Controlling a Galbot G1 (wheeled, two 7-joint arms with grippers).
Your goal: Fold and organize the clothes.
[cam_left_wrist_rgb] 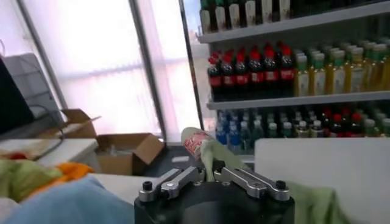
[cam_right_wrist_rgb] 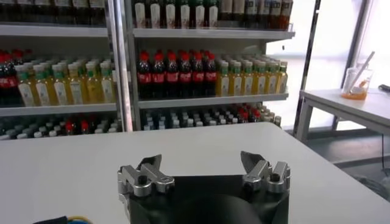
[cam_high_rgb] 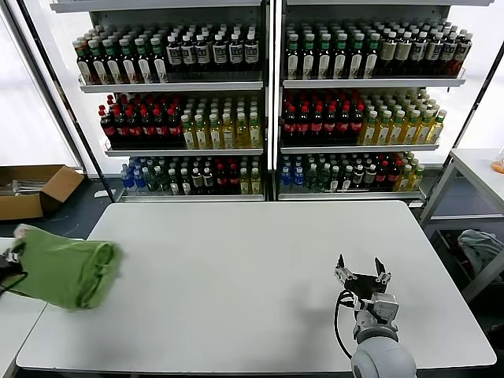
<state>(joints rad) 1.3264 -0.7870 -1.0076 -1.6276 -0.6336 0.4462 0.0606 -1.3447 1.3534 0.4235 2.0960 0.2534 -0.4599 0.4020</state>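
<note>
At nine o'clock of the table (cam_high_rgb: 252,268), the green shirt (cam_high_rgb: 67,272) was held bunched over the table's left edge, pinched in the closed left end effector (cam_left_wrist_rgb: 210,176). A cardboard box (cam_high_rgb: 31,189) was seen on the floor at ten o'clock. Bottle shelves (cam_high_rgb: 272,102) were ranged at twelve o'clock. At five o'clock the right end effector (cam_high_rgb: 361,276) was held open above the bare table, gripping nothing. A side table (cam_high_rgb: 480,169) was seen at two o'clock.
</note>
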